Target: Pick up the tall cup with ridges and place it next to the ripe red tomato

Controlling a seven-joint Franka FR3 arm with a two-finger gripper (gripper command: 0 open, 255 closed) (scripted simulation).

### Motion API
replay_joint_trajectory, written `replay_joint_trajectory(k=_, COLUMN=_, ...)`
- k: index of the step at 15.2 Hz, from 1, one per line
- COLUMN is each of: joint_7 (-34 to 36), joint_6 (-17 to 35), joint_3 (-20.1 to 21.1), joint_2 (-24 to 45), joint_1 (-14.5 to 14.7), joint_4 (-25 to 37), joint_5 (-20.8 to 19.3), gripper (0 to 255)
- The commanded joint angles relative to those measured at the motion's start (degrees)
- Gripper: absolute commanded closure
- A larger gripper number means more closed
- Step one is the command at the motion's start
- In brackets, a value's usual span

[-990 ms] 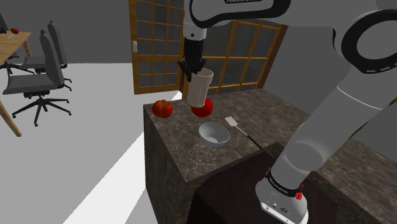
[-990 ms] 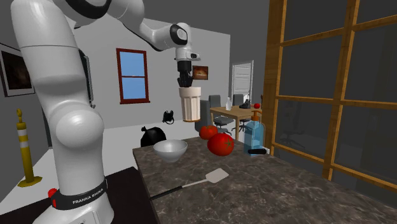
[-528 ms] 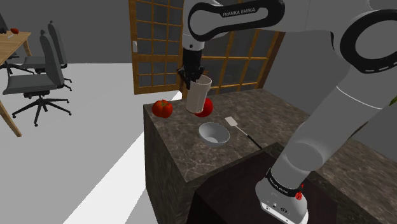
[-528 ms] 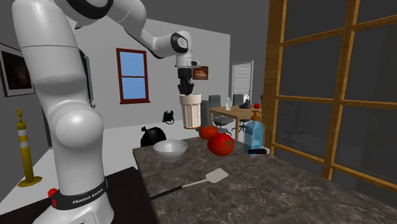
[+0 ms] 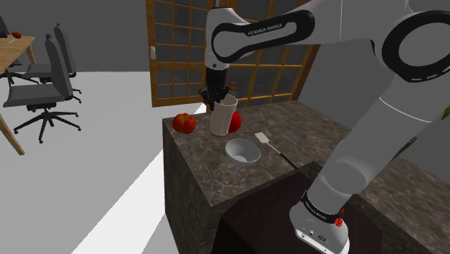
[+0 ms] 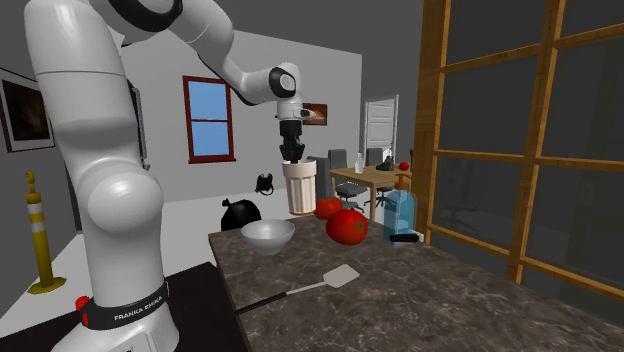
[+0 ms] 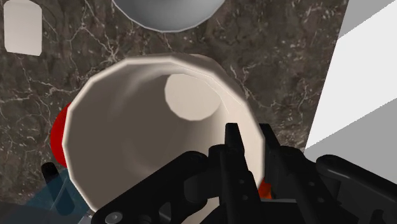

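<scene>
Lower than a second ago, the cream cup (image 5: 223, 117) now hangs level with the tomatoes instead of above them, and the forearm has dropped with it. The gripper (image 7: 251, 149) is clamped on the cup's rim, with one finger (image 7: 231, 143) inside the wall and the other outside it.

In the shoulder view the cup is nearly upright between the two tomatoes. The tomato by the counter's edge (image 5: 184, 123) sits just beside it on that view's left. The second tomato (image 5: 236, 121) is mostly hidden behind it and shows only as a red sliver on the cup's right side. I cannot tell whether the cup's base touches the dark stone countertop (image 5: 209, 177) or hangs just over it. Its ridges are faint, no more than soft vertical facets in the second exterior view.

In the wrist view the cup's mouth covers most of the counter below it. A red patch of tomato peeks past the cup's wall, and the grey bowl (image 7: 167, 13) is cut off at the frame edge. The bowl, the spatula (image 5: 268, 143) and the blue bottle (image 6: 399, 215) lie where they did before.
</scene>
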Motion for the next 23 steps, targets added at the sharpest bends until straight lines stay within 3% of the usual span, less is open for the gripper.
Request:
replay_joint_trajectory(k=1, joint_7=0.10, joint_6=1.58, joint_3=0.01, joint_2=0.20, joint_1=-0.01, joint_4=-1.31, joint_5=-0.08, gripper=255)
replay_joint_trajectory(k=13, joint_7=1.32, joint_6=10.92, joint_3=0.21, joint_2=3.64, joint_1=-0.01, joint_4=-7.35, joint_5=-1.16, gripper=255)
replay_joint_trajectory(k=21, joint_7=1.32, joint_6=10.92, joint_3=0.21, joint_2=3.64, joint_1=-0.01, joint_4=-7.35, joint_5=-1.16, gripper=255)
replay_joint_trajectory(k=22, joint_7=1.32, joint_6=10.92, joint_3=0.21, joint_2=3.64, joint_1=-0.01, joint_4=-7.34, joint_5=-1.16, gripper=0)
replay_joint_trajectory(k=23, joint_7=1.31, joint_6=10.92, joint_3=0.21, joint_2=3.63, joint_1=-0.01, joint_4=-7.35, joint_5=-1.16, gripper=0)
